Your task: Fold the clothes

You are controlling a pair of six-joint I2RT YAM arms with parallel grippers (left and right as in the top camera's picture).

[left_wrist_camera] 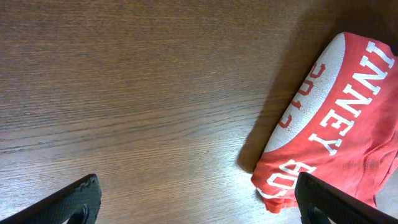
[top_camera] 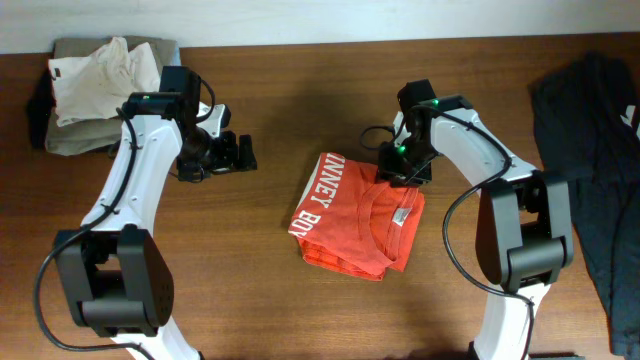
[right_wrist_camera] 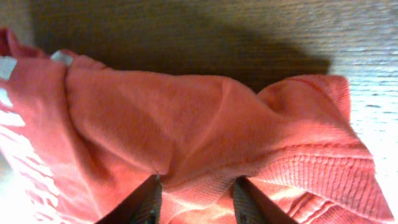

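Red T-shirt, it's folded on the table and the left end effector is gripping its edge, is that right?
Not quite. It is the right end effector that is closing on the red T-shirt at its edge, as the right wrist view shows. The shirt is folded on the table.

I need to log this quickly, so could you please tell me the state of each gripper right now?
Left gripper: open, holding nothing.
Right gripper: partly open, closing on a bunched fold of the red-orange T-shirt.
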